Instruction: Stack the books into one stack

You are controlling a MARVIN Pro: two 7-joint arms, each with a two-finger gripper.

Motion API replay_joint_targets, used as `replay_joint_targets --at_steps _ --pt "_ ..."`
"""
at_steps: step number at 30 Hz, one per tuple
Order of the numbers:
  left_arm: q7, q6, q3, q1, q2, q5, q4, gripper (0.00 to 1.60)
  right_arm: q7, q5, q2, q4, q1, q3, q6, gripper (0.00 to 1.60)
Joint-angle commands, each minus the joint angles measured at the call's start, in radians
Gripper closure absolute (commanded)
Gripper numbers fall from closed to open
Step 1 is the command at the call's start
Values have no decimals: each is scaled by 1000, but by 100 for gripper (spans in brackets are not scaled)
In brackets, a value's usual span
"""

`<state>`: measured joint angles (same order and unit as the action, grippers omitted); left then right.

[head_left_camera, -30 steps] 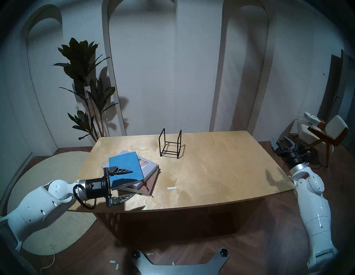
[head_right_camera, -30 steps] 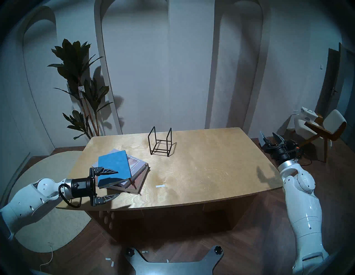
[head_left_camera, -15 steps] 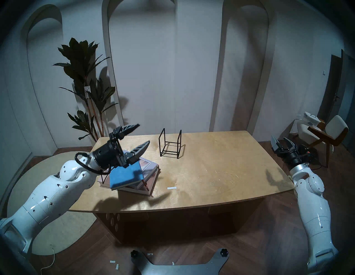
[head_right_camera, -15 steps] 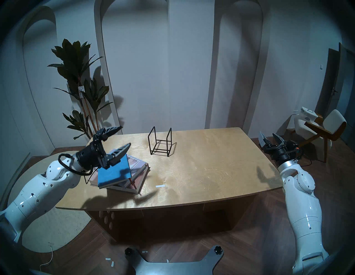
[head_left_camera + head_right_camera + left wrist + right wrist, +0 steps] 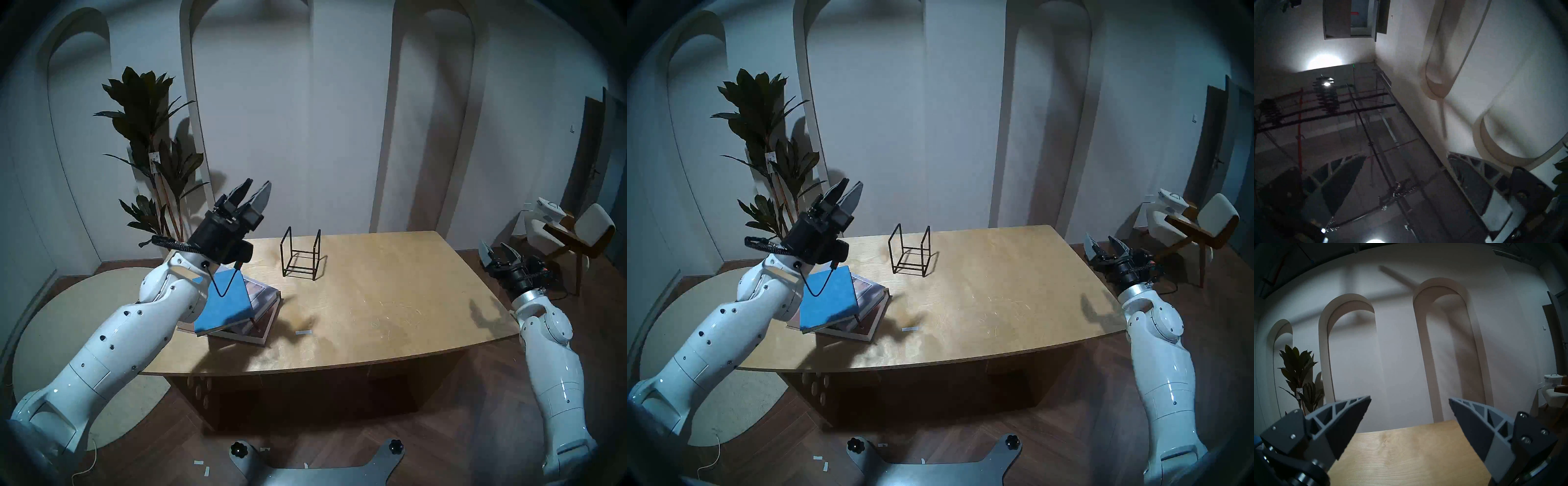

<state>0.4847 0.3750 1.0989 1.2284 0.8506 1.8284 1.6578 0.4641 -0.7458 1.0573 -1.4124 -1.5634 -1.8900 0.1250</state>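
Left arm: raised over the near-left part of the table [image 5: 373, 305], elbow bent, wrist tipped upward and toward the wall. Left gripper [image 5: 258, 194]: held high above the tabletop, empty, fingers parted with clear space between them in the wrist view [image 5: 1405, 162], which looks only at ceiling and wall. Right arm: off the right end of the table, forearm upright. Right gripper [image 5: 496, 249]: beside the right table edge, pointing roughly level toward the wall, empty, fingers spread wide [image 5: 1409, 400]. Stack [image 5: 237, 309]: near the left front of the table, set in from both the front and left edges; blue book [image 5: 224, 302] on top, skewed and overhanging the lavender-grey book [image 5: 252, 314] toward the front; brown book [image 5: 268, 324] lowest, flat on the wood; dark ribbon [image 5: 255, 324] trailing from the blue book's front corner. Position relative to tools: stack below and in front of the left gripper, partly hidden by the left forearm, not touched; well apart from the right gripper. Black wire rack [image 5: 300, 253]: upright toward the rear centre, apart from the stack. Small white strip [image 5: 303, 332]: flat on the wood, right of the stack. Centre and right of tabletop: bare wood.
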Motion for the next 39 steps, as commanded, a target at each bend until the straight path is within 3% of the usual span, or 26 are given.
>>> replay_joint_targets --at_steps 1,5,11,26,39 --pt "-105 -17 -24 -105 105 6 -53 0 2 0 -5 -15 12 -2 5 0" --pt "-189 -29 -55 -145 156 14 -108 0 3 0 -5 -14 12 -2 5 0" --pt "-259 -16 -93 -197 224 107 -180 0 3 -1 -5 -13 13 -2 5 0" --pt "-318 -36 -94 -327 195 417 -314 0 3 -2 -5 -11 15 -1 5 0" --pt "-392 -51 -105 -418 248 721 -449 0 5 -1 -5 -15 15 -1 8 0"
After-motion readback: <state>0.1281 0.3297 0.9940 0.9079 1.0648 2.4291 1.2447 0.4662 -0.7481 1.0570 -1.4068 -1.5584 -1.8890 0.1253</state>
